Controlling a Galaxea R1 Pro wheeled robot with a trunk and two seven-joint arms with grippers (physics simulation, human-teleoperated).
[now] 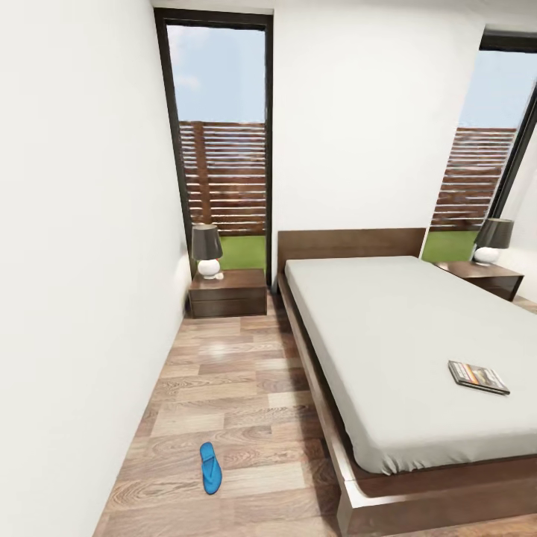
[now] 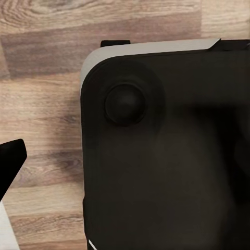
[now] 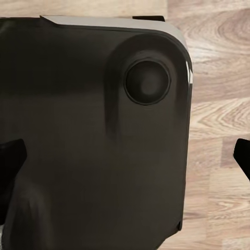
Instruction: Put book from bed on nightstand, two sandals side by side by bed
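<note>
Looking across a bedroom with plain white walls and a light brown wood-plank floor (image 1: 224,388), the head view takes in a large low platform bed (image 1: 388,335) with a dark brown wood frame, a matching headboard and a bare off-white mattress, filling the right half of the room. A small thin paperback book (image 1: 478,377) with a dark cover lies flat on the mattress, near its right side and toward the near end.

On the floor to the left of the bed, near the white wall and close to the viewer, lies one bright blue flat flip-flop sandal (image 1: 210,468), well apart from the bed frame.

At the far left, beside the headboard, stands a low dark reddish-brown wood nightstand (image 1: 228,292) carrying a table lamp (image 1: 206,252) with a dark shade and a round white base. A second dark wood nightstand (image 1: 486,277) with a similar dark-shaded lamp (image 1: 493,240) stands at the far right of the bed. Behind each nightstand rises a tall dark-framed window (image 1: 220,142) showing blue sky, a brown slatted fence and green grass.

Both wrist views look down on the robot's dark rounded base (image 2: 166,156) over the plank floor. Black finger parts sit at the edges of these views, but whether the jaws of either arm are released or clenched cannot be told.
</note>
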